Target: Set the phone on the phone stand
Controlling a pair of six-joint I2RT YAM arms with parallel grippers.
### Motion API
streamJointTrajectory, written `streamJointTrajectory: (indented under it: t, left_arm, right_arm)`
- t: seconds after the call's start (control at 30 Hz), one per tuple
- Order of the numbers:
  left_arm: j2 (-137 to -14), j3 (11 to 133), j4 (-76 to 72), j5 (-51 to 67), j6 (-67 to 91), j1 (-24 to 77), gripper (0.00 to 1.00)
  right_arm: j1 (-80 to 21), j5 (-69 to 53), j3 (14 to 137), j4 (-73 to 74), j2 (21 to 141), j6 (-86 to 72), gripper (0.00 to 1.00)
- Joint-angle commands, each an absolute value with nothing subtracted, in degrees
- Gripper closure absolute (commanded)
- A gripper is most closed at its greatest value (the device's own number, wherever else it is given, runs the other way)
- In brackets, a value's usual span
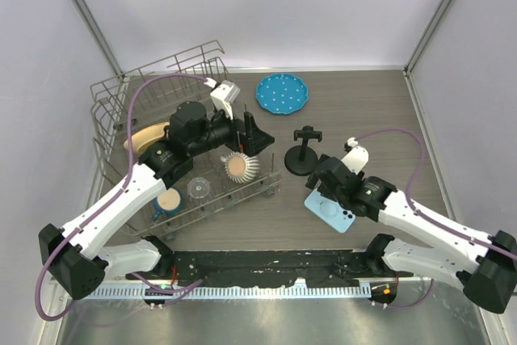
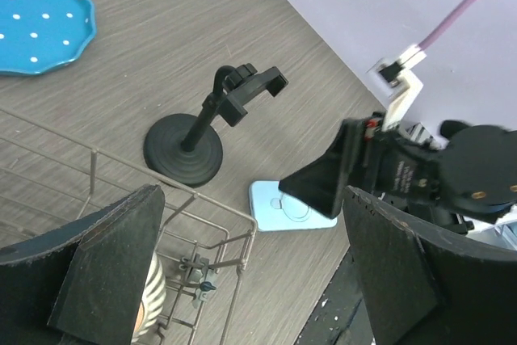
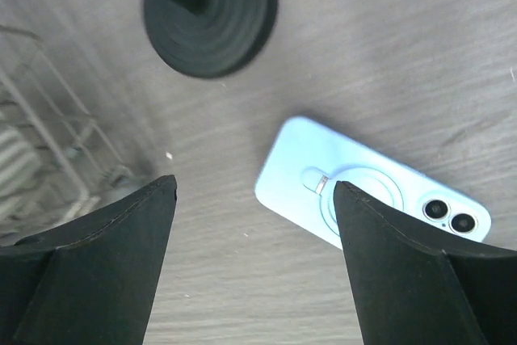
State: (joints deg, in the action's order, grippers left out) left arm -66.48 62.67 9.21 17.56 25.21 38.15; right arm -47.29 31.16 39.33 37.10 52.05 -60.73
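- The right gripper (image 3: 254,195) hangs with its jaws wide apart and holds nothing. The phone (image 3: 371,191) lies flat on the table, back up, from under the gap to beneath one finger.
- Its long axis runs nearly finger to finger, so I judge the wrist must turn to close across the narrow sides.
- The stand (image 1: 303,155) is upright just beyond those jaws, its cradle bare.
- The left gripper (image 2: 254,199), its jaws also apart and bare, is farther off, over the edge of the dish rack (image 1: 113,111). The rack holds a ribbed cup (image 1: 240,167), a glass (image 1: 199,189) and a mug (image 1: 168,199).
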Motion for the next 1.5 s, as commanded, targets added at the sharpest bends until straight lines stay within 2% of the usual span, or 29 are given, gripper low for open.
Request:
streamJointTrajectory:
  t: [0.0,0.17,0.33,0.47,0.57,0.8,0.93,1.13,1.23,1.37,1.47]
  left_arm:
    - [-64.86,63.19,7.21,15.73,24.26,38.32,0.03]
    - [-64.34,63.02,7.21,15.21,24.08,38.32,0.03]
    - [-64.25,63.02,7.21,15.38,24.08,38.32,0.03]
    - [-64.34,63.02,7.38,15.03,23.82,38.41,0.03]
    - [-64.25,63.11,7.47,15.03,23.73,38.41,0.03]
    - [-64.42,63.11,7.65,14.50,23.38,38.41,0.02]
    - [-64.78,63.28,7.73,15.12,23.55,38.41,0.02]
    - [-64.95,63.28,7.56,15.38,23.91,38.41,0.02]
    - [-65.04,63.19,7.65,15.29,23.91,38.41,0.02]
    - [-65.21,63.19,7.56,15.03,23.73,38.41,0.03]
    - [-65.30,63.19,7.82,14.77,23.55,38.41,0.02]
  right_arm:
    - [-47.37,26.54,42.01,41.75,56.86,-62.76,0.16]
    - [-45.27,28.39,37.19,43.51,55.29,-66.61,0.16]
    - [-35.70,26.02,28.15,35.17,47.65,-64.61,0.15]
    - [-28.92,21.10,25.84,31.38,47.63,-59.16,0.17]
    - [-27.69,21.01,24.70,28.84,48.95,-56.25,0.17]
    - [-27.51,10.91,20.22,23.21,54.05,-58.09,0.18]
    - [-27.68,4.77,17.41,22.50,50.64,-59.67,0.19]
    - [-32.77,4.39,18.54,26.45,43.07,-63.98,0.19]
    - [-38.03,5.10,19.86,26.46,43.68,-66.61,0.19]
    - [-46.04,6.32,21.61,21.54,51.12,-67.85,0.19]
    - [-51.58,12.82,26.44,24.07,57.20,-65.31,0.18]
